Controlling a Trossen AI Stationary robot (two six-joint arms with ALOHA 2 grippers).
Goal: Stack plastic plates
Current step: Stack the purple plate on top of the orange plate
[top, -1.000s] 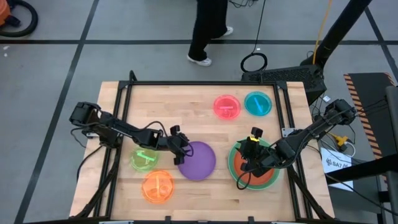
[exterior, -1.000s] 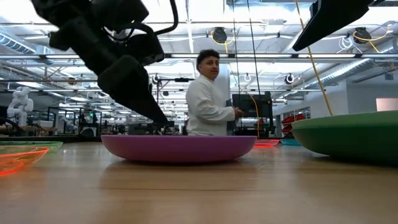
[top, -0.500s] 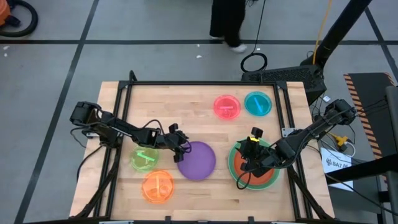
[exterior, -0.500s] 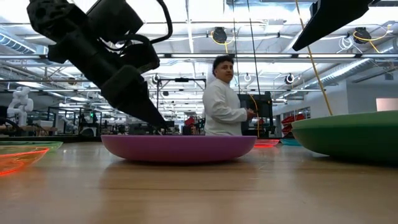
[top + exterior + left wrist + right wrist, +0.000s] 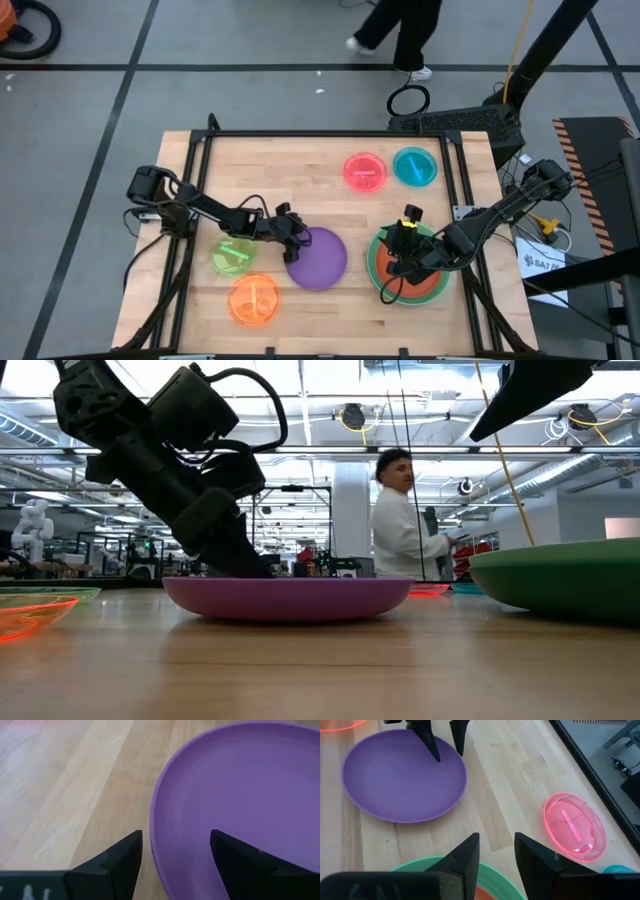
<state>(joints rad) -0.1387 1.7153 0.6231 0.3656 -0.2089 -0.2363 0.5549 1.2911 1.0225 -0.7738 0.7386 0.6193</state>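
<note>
The purple plate's (image 5: pixel 240 800) rim is straddled by the left gripper (image 5: pixel 172 857) — jaws parted, not closed. The right gripper (image 5: pixel 495 852) is held over the green stack (image 5: pixel 408 262) — jaws narrowly apart, empty.

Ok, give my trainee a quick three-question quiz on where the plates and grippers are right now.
1. True or false: the left gripper straddles the rim of the purple plate, one finger inside and one outside.
2. Which plate lies next to the pink plate: A blue, B lime, C orange?
3. Fill in: the right gripper hangs over the stack whose top plate is ___.

Key: 1 true; 2 A; 3 orange-red.
</note>
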